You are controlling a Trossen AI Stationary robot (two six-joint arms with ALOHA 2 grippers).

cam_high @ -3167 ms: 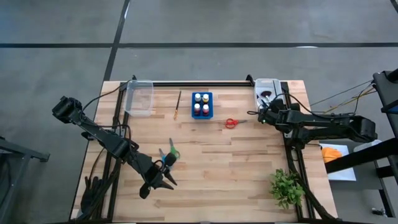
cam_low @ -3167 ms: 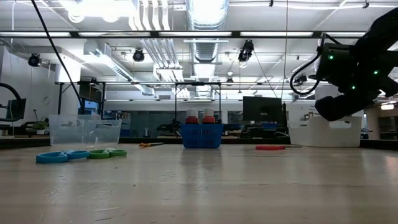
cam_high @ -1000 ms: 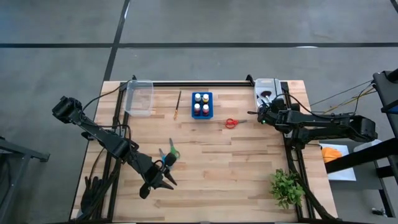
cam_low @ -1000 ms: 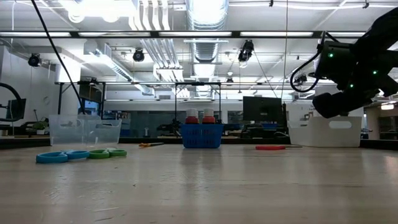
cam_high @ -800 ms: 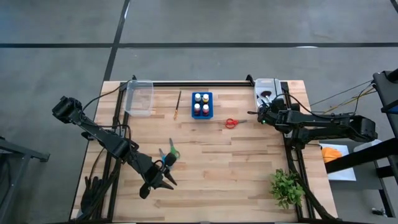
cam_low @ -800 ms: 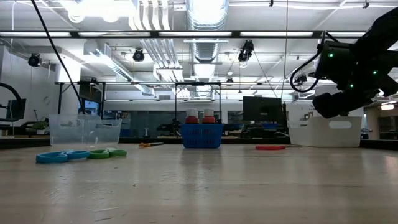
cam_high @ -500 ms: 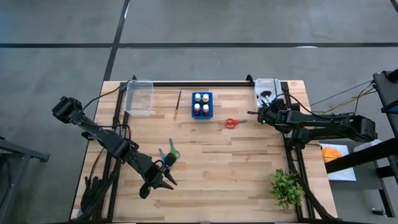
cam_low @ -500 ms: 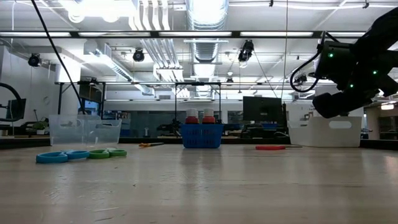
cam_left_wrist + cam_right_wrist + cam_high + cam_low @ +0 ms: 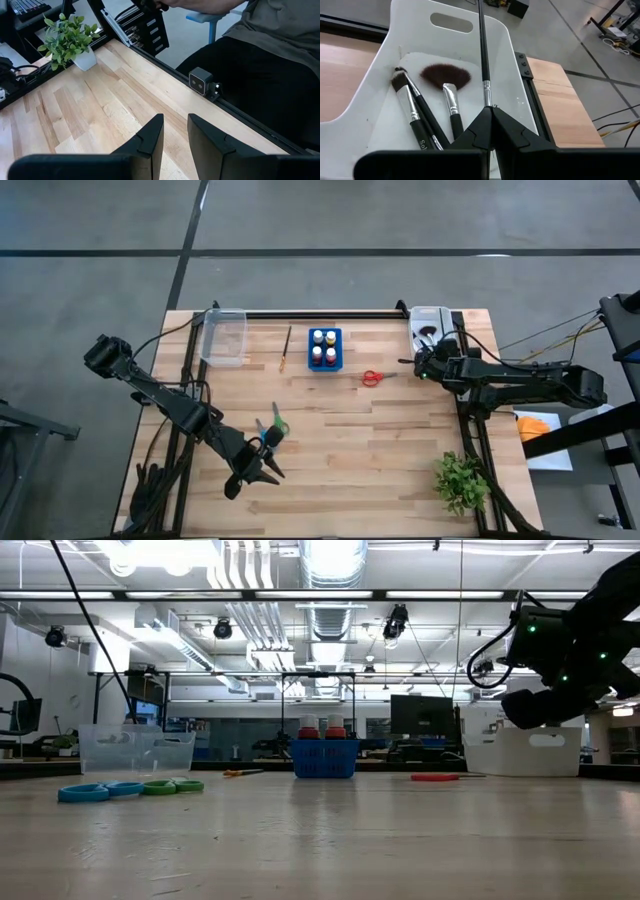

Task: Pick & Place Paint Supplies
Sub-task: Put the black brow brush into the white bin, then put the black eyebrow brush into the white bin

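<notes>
My right gripper (image 9: 421,366) hovers at the near end of the white bin (image 9: 376,70) at the table's far right, shut on a thin black brush (image 9: 482,45). A fan brush (image 9: 445,76) and two other brushes (image 9: 412,107) lie on the bin's floor. My left gripper (image 9: 174,134) stands open above the table's near left part with nothing between its fingers. Green and blue scissors (image 9: 274,426) lie flat just beyond it. Red scissors (image 9: 372,377) and a wooden-handled brush (image 9: 286,348) lie on the far half of the table. My right gripper pinches the black brush between its two fingertips at the metal ferrule (image 9: 487,99). The long handle (image 9: 481,30) sticks out past the fingertips over the bin. The brush is lifted clear of the bin; its bristle end is hidden behind the fingers.
A blue holder (image 9: 324,348) with paint bottles stands at the far middle, a clear bin (image 9: 224,337) at the far left, a green plant (image 9: 460,481) at the near right corner. A seated person (image 9: 270,70) shows beyond the table's near edge.
</notes>
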